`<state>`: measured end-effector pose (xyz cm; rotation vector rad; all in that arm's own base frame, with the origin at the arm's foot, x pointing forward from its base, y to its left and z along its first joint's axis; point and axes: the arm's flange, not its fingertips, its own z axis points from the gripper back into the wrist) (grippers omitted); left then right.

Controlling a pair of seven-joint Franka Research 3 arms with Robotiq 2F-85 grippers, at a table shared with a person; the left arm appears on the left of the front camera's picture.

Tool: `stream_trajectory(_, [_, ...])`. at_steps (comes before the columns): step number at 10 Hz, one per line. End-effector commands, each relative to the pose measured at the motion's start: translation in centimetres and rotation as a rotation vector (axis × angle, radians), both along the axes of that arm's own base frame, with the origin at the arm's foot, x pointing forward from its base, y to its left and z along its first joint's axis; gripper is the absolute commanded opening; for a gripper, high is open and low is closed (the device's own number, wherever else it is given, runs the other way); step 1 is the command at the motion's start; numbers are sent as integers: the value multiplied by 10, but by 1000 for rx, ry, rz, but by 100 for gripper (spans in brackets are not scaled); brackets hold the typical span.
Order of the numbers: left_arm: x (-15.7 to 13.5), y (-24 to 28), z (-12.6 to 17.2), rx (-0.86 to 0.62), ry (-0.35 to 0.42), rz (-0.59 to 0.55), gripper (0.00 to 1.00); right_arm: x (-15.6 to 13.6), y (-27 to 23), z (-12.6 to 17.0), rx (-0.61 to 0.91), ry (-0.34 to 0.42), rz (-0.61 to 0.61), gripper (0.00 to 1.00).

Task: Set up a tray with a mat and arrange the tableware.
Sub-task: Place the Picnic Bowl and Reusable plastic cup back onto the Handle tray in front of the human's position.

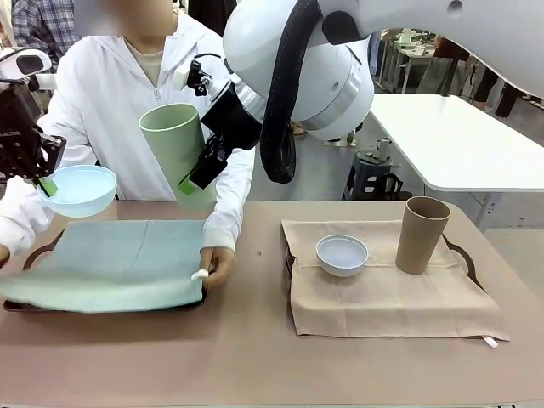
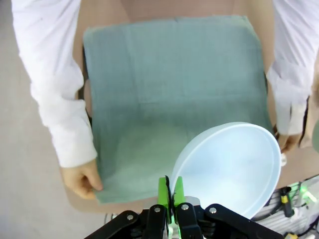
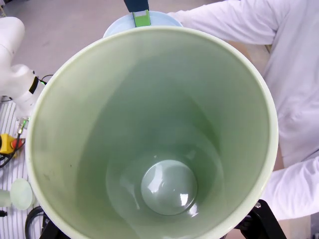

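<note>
With the left gripper [image 1: 42,183] clamped on the pale blue bowl's [image 1: 81,189] rim above the green mat [image 1: 115,262], lower it level, clear of the person's hand [image 1: 217,265], while the right gripper [image 1: 197,172] holds the light green tumbler [image 1: 176,153] aloft.

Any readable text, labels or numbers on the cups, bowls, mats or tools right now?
Left tool: a small white word on its black body, too blurred to read.
Green cup, blue bowl, white bowl, brown cup, green mat, tan mat: no print.
</note>
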<state>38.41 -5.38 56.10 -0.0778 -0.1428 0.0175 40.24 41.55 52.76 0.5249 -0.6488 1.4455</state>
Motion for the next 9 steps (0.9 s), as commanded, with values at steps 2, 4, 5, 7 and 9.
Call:
stream_trajectory(2, [2, -1, 0, 0, -16, -15, 0, -2, -2, 1, 0, -6, -8, 26])
stream_trajectory(4, [2, -1, 0, 0, -16, -15, 0, -2, -2, 1, 0, -6, -8, 26])
stream_trajectory(5, [2, -1, 0, 0, -16, -15, 0, -2, -2, 1, 0, -6, -8, 26])
stream_trajectory(7, [2, -1, 0, 0, -16, -15, 0, -2, -2, 1, 0, -6, -8, 26])
stream_trajectory(9, [2, -1, 0, 0, -16, -15, 0, -2, -2, 1, 0, -6, -8, 26])
